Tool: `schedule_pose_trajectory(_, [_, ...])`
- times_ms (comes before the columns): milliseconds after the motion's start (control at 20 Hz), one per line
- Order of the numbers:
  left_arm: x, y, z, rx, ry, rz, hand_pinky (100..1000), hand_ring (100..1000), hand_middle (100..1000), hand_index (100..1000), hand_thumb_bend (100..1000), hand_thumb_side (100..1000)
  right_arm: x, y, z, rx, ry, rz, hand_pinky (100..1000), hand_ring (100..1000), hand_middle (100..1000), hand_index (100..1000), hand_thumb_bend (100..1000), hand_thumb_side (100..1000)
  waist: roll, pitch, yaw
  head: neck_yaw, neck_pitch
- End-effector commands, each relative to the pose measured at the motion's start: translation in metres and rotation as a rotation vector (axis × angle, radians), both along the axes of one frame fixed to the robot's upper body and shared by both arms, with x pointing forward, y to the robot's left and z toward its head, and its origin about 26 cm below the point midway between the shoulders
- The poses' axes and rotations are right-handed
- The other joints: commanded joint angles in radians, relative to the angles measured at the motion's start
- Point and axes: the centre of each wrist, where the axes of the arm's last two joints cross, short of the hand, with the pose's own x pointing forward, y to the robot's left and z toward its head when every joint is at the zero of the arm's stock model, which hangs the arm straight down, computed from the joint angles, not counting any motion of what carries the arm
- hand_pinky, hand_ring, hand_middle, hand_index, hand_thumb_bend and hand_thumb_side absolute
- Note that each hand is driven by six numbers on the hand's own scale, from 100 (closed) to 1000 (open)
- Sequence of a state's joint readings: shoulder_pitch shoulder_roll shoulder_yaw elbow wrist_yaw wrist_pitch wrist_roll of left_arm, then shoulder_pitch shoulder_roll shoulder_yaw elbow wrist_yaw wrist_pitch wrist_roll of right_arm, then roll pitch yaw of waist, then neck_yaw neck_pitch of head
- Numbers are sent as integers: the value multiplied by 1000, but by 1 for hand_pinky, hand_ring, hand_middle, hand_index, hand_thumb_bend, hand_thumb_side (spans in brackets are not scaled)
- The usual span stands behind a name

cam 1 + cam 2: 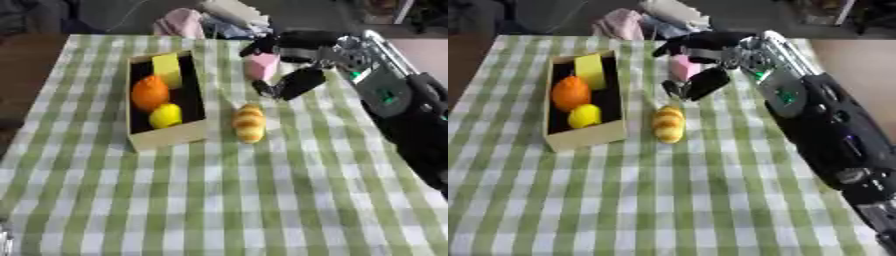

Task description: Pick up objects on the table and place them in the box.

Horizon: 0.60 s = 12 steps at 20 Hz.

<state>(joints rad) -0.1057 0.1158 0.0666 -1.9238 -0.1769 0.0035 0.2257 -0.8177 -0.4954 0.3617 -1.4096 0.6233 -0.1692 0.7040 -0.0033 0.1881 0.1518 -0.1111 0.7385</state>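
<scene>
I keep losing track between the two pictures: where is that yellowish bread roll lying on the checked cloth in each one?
Left eye view: the bread roll lies just right of centre, upper half, beside the box's right wall.
Right eye view: the same roll sits nearer the middle, again just right of the box.
Shared landmark: the box holding an orange fruit, with the right robot hand open near a pink object beyond the roll.

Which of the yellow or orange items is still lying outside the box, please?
The bread roll, on the cloth right of the box. The yellow block, orange and lemon sit inside.
</scene>
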Motion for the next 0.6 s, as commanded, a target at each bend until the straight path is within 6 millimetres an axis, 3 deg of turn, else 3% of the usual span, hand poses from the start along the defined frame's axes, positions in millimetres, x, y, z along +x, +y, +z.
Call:
schedule_pose_trajectory(50, [-1,5,7,33,-15,3,731,554,713,841,250,785,2,-5,-1,-17,27,-4,921,944,946,979,100,727,4,-26,0,4,3])
schedule_pose_trajectory(600, [-1,5,7,42,-12,-10,731,559,715,841,261,787,13,-8,-30,-17,113,-35,917,940,943,974,100,811,10,-23,2,2,2])
